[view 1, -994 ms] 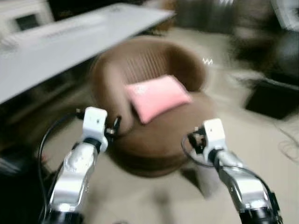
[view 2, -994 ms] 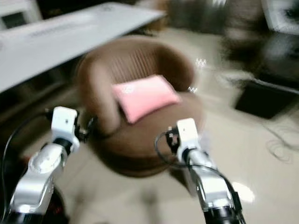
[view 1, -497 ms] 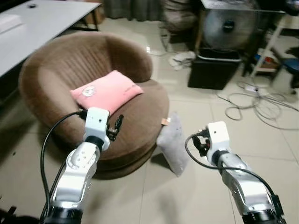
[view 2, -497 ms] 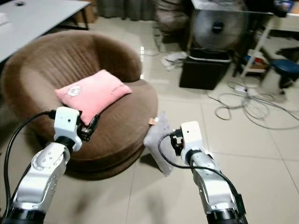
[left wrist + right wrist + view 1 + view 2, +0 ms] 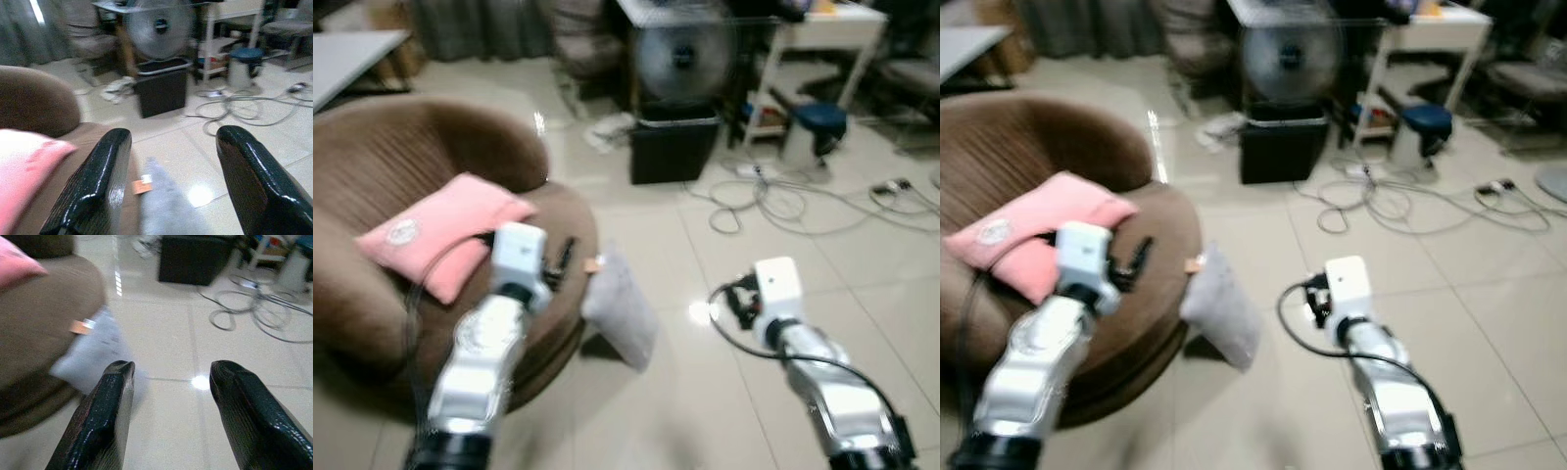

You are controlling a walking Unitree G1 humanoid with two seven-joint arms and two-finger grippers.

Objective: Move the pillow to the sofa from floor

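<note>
I am seeing two pillows: one soft grey pillow (image 5: 619, 311) leaning on the floor against the round brown sofa (image 5: 372, 176), one pink pillow (image 5: 440, 233) lying on it. Both my left end effector (image 5: 168, 186) and right end effector (image 5: 168, 416) are hanging open, holding nothing.

We see a matt grey cloth pillow (image 5: 620, 315), ribbed brown fabric sofa (image 5: 372, 176), glossy tile floor (image 5: 724, 411), and shiny black pincer fingers (image 5: 105, 426).

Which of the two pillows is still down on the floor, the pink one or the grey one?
The grey pillow. It stands on the tiled floor, leaning against the front of the brown sofa, while the pink pillow already lies on the sofa's seat.
</note>
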